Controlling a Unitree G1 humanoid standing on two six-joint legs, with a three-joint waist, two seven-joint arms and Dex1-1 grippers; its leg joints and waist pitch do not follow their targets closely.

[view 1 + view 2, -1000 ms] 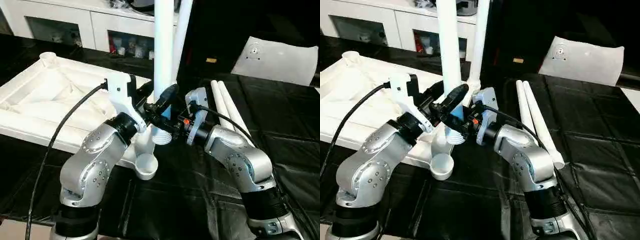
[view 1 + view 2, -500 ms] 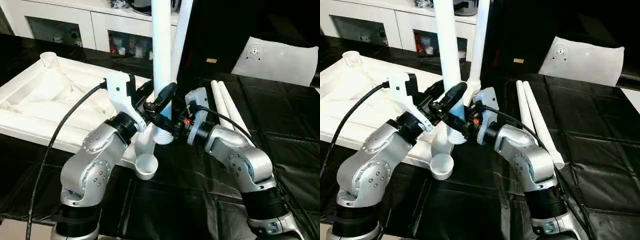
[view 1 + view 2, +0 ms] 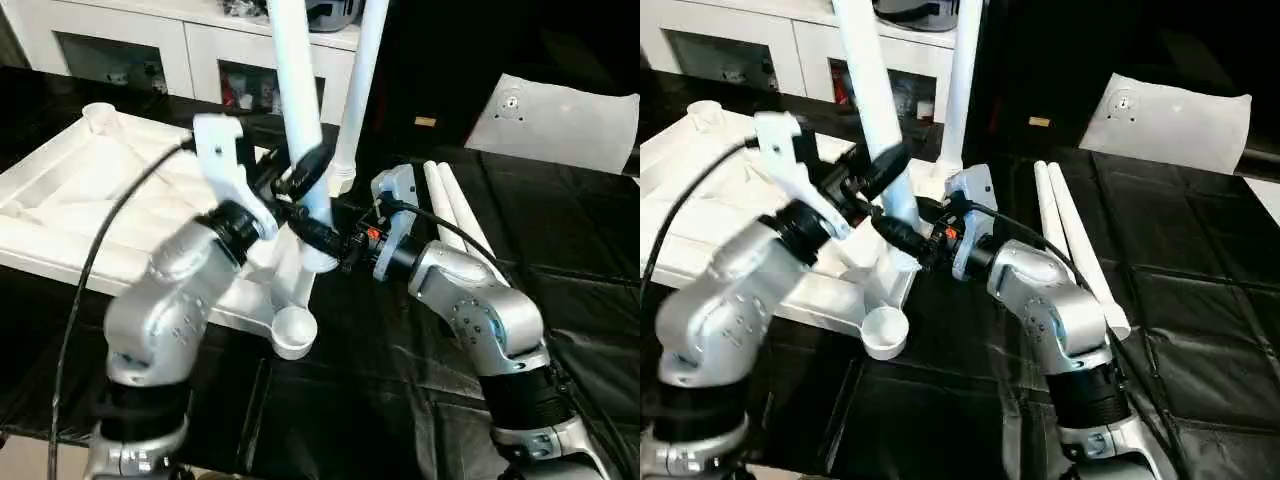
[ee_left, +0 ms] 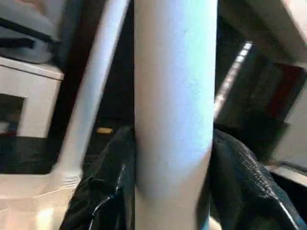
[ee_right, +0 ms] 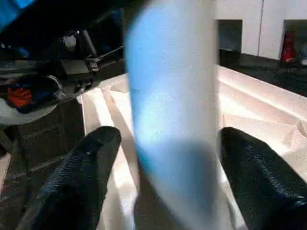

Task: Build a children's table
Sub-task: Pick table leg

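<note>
Leg now tilted, top cut off, in left gripper; right gripper loose.

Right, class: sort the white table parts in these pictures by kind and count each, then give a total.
Tabletop: 1
Legs standing upright at the tabletop: 1, behind the gripped leg
Legs held tilted in the air: 1, the gripped leg
Legs lying on the black cover: 2
Total: 5
</note>
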